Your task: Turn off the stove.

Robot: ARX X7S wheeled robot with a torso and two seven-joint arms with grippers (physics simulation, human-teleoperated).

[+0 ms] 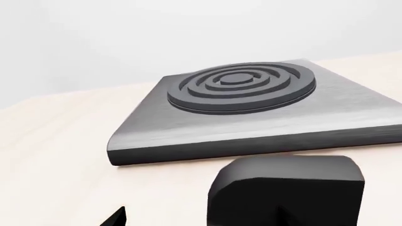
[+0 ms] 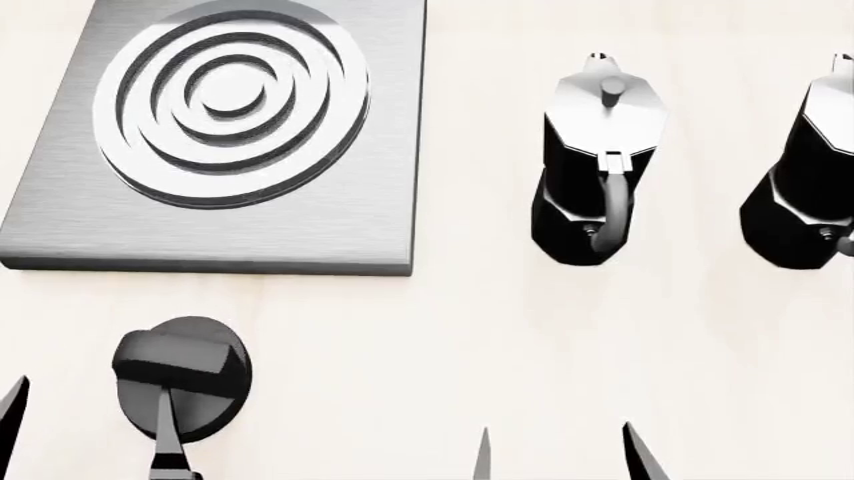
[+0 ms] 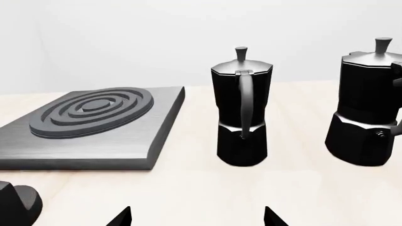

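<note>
No readable writing on stove (image 2: 227,140) or knob (image 2: 180,375), seemingly.

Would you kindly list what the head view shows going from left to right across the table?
Black round ridged knob → flat square brushed grey metal stove plate with its ringed burner → nearer black-and-silver moka pot → second black-and-silver moka pot at the right edge.

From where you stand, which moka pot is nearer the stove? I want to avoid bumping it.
The left moka pot, fully in view beside the stove plate; the other is cut off at the right edge.
</note>
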